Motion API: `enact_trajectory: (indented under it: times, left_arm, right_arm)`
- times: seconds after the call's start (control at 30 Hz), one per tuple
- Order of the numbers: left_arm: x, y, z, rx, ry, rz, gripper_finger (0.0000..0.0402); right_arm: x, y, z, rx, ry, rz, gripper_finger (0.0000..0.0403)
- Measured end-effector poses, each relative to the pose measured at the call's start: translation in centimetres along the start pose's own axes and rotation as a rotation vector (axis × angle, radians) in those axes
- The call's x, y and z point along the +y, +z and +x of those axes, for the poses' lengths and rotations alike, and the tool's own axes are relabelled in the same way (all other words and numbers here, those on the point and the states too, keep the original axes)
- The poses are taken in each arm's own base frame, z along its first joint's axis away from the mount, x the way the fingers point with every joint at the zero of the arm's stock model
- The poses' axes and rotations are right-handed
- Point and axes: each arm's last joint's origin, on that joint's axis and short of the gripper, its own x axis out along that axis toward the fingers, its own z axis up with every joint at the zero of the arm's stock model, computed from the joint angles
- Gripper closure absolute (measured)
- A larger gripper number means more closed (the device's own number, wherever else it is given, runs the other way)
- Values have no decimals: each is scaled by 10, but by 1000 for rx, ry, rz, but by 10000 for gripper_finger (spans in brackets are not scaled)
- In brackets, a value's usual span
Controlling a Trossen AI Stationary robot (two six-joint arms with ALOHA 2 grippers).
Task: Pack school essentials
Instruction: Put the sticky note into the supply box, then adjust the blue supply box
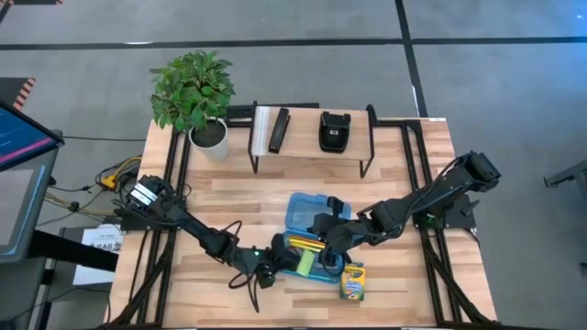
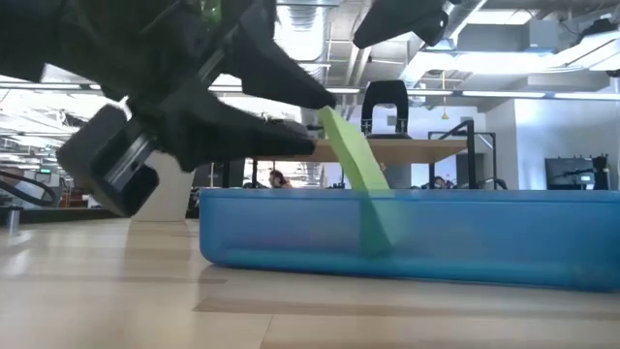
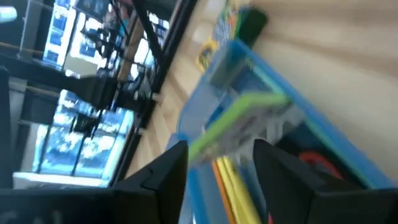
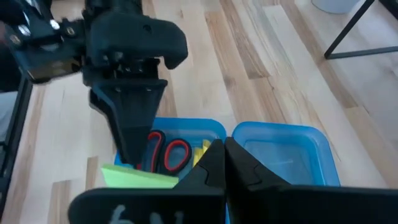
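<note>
We see a translucent blue case (image 1: pixel 307 213); a lime-green sticky-note pad (image 2: pixel 356 165) at its seven o'clock edge; red-handled scissors (image 4: pixel 168 151); yellow pencils (image 3: pixel 231 185); a yellow-green crayon box (image 1: pixel 353 280) at its four o'clock; pale wood-grain table (image 1: pixel 238 202).
</note>
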Motion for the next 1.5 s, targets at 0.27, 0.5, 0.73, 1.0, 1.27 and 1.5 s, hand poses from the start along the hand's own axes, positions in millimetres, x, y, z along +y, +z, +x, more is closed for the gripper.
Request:
enact_trajectory:
  times: [0.27, 0.5, 0.73, 1.0, 1.27, 1.5]
  left_arm:
    - [-6, 0, -17, 200, -37, 66, 197]
    - [17, 6, -48, 290, -31, -22, 207]
    - [38, 5, -78, 259, -64, -298, 245]
    - [27, -15, -111, 119, 43, -596, 334]
    - [45, -27, -142, -150, 19, -882, 397]
    - [51, -39, -156, -324, 52, -1014, 401]
  right_arm:
    - [0, 0, 0, 5, 0, 3, 394]
    - [0, -1, 0, 18, 6, 4, 394]
    - [-5, -12, 0, 171, 29, 97, 394]
    - [-25, -47, -11, 559, -141, 215, 395]
    - [-34, -89, 0, 768, -108, 282, 399]
    - [-53, -107, 20, 741, -87, 329, 399]
